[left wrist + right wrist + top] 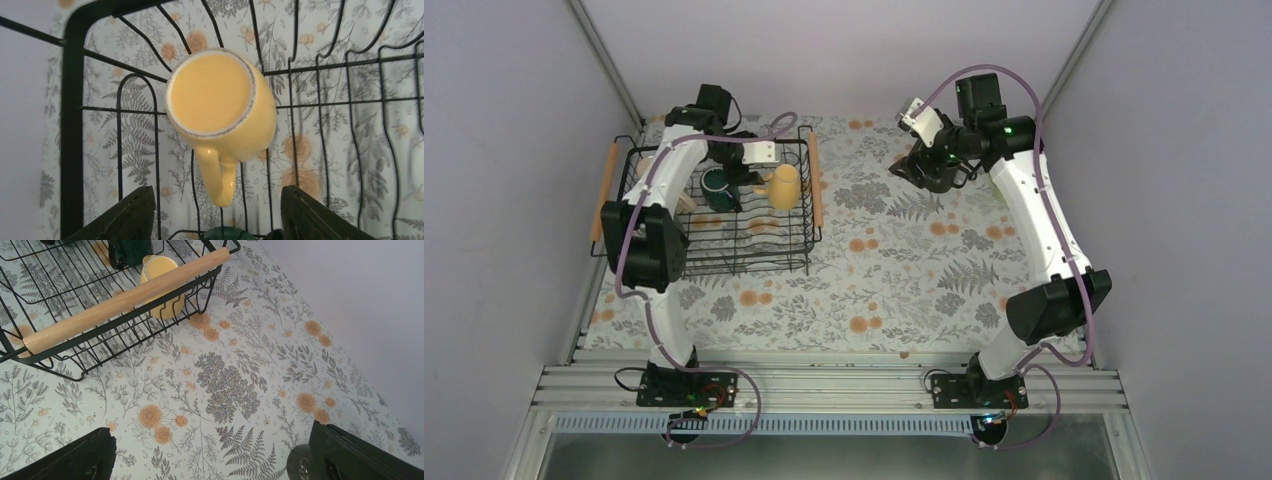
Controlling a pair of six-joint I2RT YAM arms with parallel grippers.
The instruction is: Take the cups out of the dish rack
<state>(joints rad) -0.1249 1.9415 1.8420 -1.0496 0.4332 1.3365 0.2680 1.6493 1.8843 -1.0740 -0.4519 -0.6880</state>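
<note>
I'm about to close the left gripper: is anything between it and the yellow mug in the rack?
Nothing visible. The yellow mug lies straight ahead of the open left gripper, its handle pointing between the fingers. A dark teal mug only peeks in at the wrist view's bottom edge.

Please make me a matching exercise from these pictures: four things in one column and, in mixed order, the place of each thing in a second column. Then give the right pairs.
Things
1. yellow mug
2. left gripper
3. right gripper
4. wooden handle

Places
A. over the flowered tablecloth, outside the dish rack
B. along the dish rack's side rim
C. inside the dish rack, resting on its wires
D. over the dish rack, open, facing the yellow mug

Pairs: 1-C, 2-D, 3-A, 4-B
</note>
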